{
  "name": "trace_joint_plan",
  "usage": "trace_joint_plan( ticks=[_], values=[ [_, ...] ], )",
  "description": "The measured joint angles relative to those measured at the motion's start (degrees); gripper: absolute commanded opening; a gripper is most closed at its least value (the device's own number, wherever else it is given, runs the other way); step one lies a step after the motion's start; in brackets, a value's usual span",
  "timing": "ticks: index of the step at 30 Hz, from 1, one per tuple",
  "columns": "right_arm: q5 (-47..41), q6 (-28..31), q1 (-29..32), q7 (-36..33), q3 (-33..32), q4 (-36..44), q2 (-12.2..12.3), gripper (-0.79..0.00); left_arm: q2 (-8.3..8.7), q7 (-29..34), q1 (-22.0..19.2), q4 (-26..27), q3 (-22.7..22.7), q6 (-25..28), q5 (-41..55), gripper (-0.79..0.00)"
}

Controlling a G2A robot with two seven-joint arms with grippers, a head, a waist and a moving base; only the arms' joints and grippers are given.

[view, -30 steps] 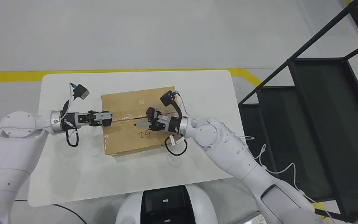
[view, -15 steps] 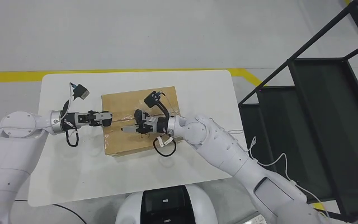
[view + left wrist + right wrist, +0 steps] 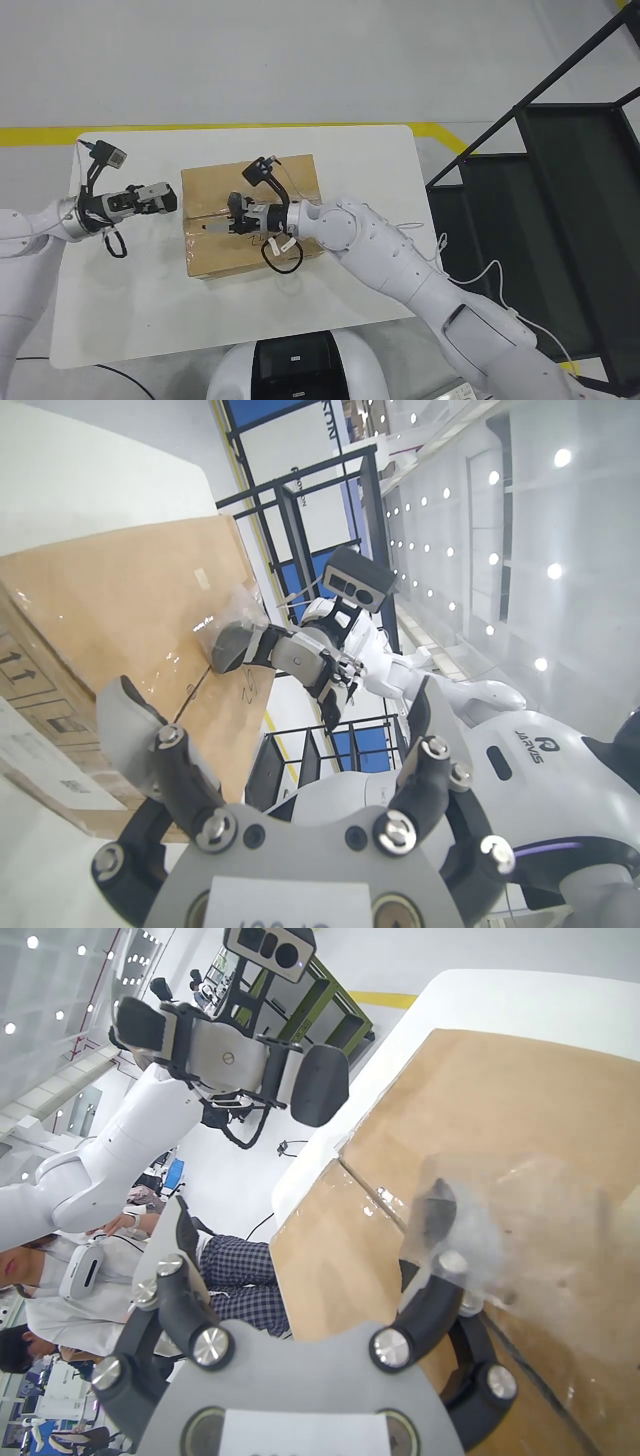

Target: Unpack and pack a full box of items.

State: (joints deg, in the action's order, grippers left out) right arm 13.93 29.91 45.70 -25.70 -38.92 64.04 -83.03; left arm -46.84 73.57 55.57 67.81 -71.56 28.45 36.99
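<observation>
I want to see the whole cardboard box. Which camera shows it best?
The top view: the cardboard box lies edge to edge, though the right arm crosses it. The left wrist view shows one end and slanted lid; the right wrist view, part of the lid close up.

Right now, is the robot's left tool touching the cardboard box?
Apart. In the top view the left tool hangs open beside the box, with a strip of table between them.

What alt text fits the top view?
A closed cardboard box lies on a white table, with the right gripper over its taped centre seam. The left gripper hangs over the table just beside the box's end.
</observation>
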Motion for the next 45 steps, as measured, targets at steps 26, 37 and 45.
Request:
trace_joint_plan(
  ticks=[26,37,45],
  values=[
    [-4.41,2.45,-8.30,-0.40,7.75,-12.00,-8.64,0.000,2.21,-1.74,10.93,-0.56,-15.38,0.58,5.81,0.000],
    [-3.54,3.46,-8.30,1.45,5.61,-13.11,-9.25,0.000,1.99,-1.18,11.55,-0.17,-16.54,0.54,6.44,0.000],
    [-4.24,1.33,-9.12,1.95,4.96,-15.67,-10.45,0.000,1.88,-2.60,12.77,-1.03,-19.10,1.19,8.97,0.000]
  ],
)
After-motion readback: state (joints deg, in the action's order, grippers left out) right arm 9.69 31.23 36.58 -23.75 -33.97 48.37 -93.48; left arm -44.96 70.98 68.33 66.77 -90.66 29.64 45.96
